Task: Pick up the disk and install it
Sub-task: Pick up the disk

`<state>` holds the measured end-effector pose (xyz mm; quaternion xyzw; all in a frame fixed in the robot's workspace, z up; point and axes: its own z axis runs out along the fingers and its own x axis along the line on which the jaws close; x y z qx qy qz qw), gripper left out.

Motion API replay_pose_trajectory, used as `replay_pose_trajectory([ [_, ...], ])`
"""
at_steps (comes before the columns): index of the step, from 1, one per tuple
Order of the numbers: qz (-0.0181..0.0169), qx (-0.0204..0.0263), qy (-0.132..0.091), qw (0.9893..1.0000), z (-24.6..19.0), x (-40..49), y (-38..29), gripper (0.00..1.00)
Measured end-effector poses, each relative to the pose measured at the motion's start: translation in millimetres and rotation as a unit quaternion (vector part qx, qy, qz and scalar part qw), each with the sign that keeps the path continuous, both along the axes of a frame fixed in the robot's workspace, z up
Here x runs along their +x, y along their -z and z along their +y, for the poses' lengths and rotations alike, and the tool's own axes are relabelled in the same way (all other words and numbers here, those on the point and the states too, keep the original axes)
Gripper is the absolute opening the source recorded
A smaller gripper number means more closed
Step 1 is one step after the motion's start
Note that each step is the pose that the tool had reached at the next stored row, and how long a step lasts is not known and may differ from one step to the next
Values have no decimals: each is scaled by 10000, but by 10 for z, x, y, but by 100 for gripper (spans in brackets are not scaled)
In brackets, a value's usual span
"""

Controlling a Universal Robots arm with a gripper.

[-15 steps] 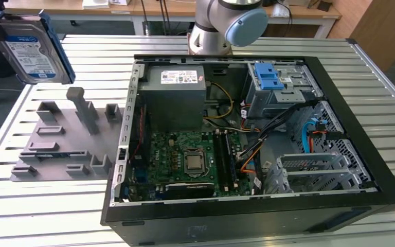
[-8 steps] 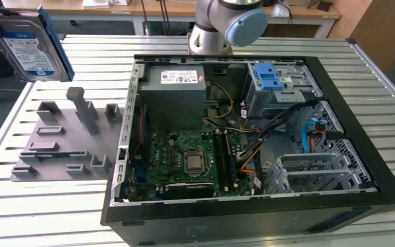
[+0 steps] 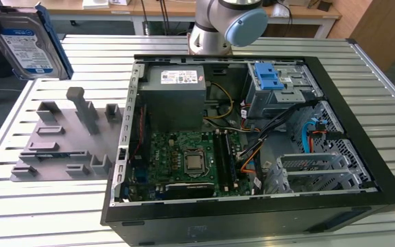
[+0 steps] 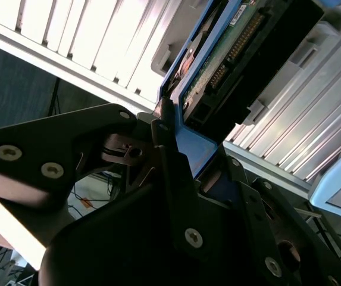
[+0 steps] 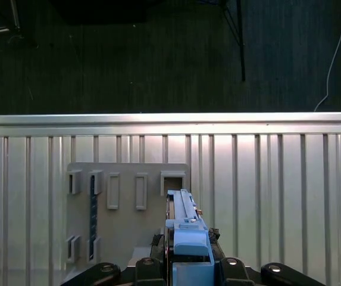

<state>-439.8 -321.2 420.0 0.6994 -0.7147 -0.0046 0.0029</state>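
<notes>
Exterior view: the disk (image 3: 24,43) hangs upright above the table's (image 3: 39,216) far corner on the exterior view's left. Its blue-and-white label faces me, and I can't make out the print. In the second wrist view my gripper (image 4: 188,149) is clamped on the disk's blue carrier edge. The grey fixture (image 3: 64,139) sits below, well apart, just beside the open case (image 3: 362,118).
</notes>
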Motion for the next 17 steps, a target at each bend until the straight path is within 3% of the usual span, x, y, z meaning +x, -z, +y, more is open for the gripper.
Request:
replay_pose_trajectory([
  [17, 0, -1, 0, 10000, 5, 0, -90, 36],
])
